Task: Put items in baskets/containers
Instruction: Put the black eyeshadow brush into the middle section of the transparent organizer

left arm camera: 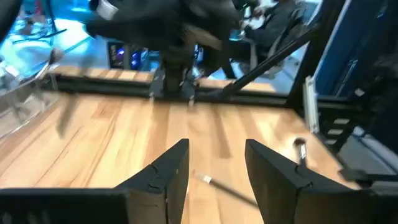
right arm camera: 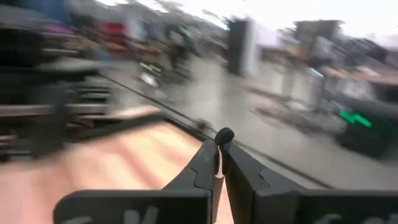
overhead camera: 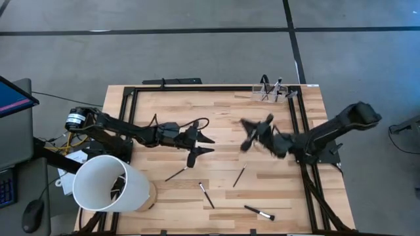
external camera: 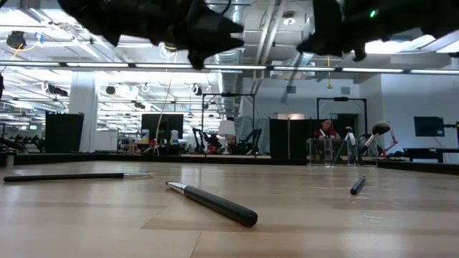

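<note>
Several thin makeup brushes lie flat on the wooden table: one (overhead camera: pixel 176 174), one (overhead camera: pixel 239 176), one (overhead camera: pixel 206 195) and one (overhead camera: pixel 259 212). The low view shows a dark-handled brush (external camera: pixel 215 203) nearest the camera. The clear holder (overhead camera: pixel 272 92) stands at the table's far edge with brushes upright in it. My left gripper (overhead camera: pixel 209 145) hovers open over the table's middle, and a brush (left arm camera: pixel 217 185) lies on the wood below its fingers. My right gripper (overhead camera: pixel 249 134) is raised just to its right, shut on a brush. My right gripper pinches a brush between its two fingers. The brush's shaft (right arm camera: pixel 216 177) runs along the gap between them, and its dark rounded end (right arm camera: pixel 224 134) sticks out just past the fingertips. The brush is lifted clear of the table.
A big white tub (overhead camera: pixel 108 183) stands upright at the table's near left corner. A black metal frame (overhead camera: pixel 296 124) runs around the table's far and right edges. Open wood lies between the two grippers and the holder.
</note>
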